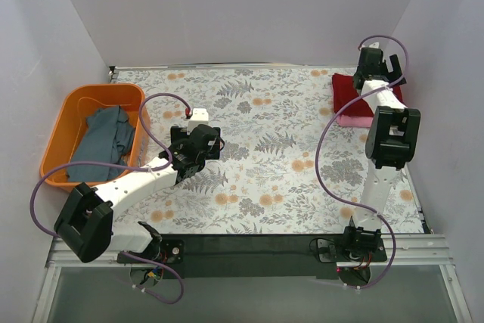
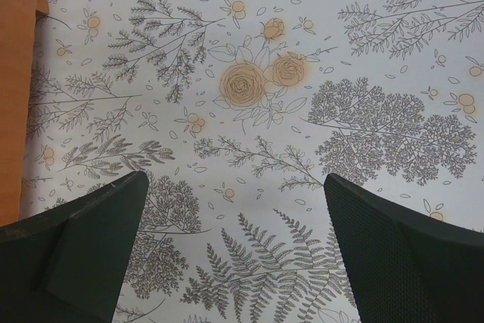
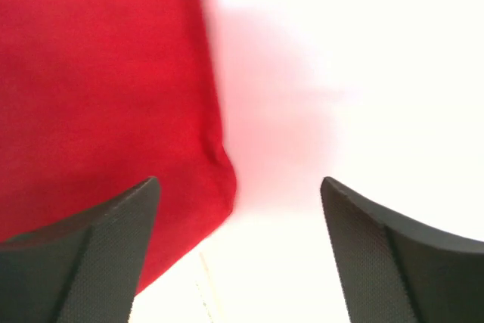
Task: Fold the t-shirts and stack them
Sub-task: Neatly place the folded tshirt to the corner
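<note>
Red tee [image 1: 344,85] atop pink tee [image 1: 349,119]; grey-blue tee [image 1: 102,141] in basket [image 1: 54,141].

The top camera is looking down from high behind the near edge, taking in the whole floral surface [image 1: 287,187] from afar. The left wrist camera is facing down past the left hand [image 2: 234,179], sitting close over that surface, with the orange basket [image 2: 15,96] edging its left side. Both views are sharing the patch beside the basket. The right wrist camera is peering very closely past the right hand [image 3: 240,181] at the dark red t-shirt [image 3: 98,88], blurred and glaring. The top view is showing that shirt at far right.
</note>
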Controlling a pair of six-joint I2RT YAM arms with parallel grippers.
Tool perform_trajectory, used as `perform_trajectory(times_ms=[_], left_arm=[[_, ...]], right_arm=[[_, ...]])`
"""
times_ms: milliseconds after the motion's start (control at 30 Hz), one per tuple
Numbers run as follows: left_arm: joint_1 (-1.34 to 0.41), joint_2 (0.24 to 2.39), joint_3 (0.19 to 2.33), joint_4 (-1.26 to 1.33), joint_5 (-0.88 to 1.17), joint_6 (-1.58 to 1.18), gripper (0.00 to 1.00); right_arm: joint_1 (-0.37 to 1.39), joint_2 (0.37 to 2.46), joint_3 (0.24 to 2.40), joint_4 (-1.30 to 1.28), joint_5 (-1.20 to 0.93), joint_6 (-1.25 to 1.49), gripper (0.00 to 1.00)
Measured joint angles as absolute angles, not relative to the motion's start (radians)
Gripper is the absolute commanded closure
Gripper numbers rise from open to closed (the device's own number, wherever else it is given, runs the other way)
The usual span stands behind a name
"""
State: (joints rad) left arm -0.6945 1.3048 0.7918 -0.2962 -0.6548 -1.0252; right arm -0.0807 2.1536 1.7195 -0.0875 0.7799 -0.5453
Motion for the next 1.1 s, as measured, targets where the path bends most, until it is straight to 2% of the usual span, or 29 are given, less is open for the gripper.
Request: perform_trajectory(times_ms=[33, 100, 167, 333, 600, 833, 1100], left_arm=[[-0.694, 1.305, 0.792, -0.296, -0.656, -1.025, 0.04], [-0.694, 1.305, 0.792, -0.296, -0.659, -1.025, 0.03], [-0.694, 1.304, 0.792, -0.297, -0.665, -1.025, 0.03], [-0.694, 1.271, 0.792, -0.300, -0.676, -1.028, 0.02], [-0.694, 1.112, 0.856, -0.362, -0.674, -1.045, 0.02], [-0.694, 0.850, 0.994, -0.465, -0.673, -1.067, 0.02], [-0.694, 0.537, 1.043, -0.552, -0.677, -1.112, 0.02]], right_arm=[[-0.081, 2.153, 1.726, -0.080, 0.804, -0.535, 0.17], [-0.081, 2.140, 1.725, -0.072, 0.831, -0.512, 0.07], [-0.075, 2.101, 1.703, -0.071, 0.839, -0.487, 0.02], [-0.038, 1.868, 1.580, -0.107, 0.807, -0.408, 0.02], [0.001, 1.281, 1.419, -0.176, 0.622, -0.189, 0.02], [0.031, 0.708, 1.116, -0.131, 0.521, -0.128, 0.02], [0.204, 0.326, 0.905, -0.111, 0.550, -0.197, 0.02]])
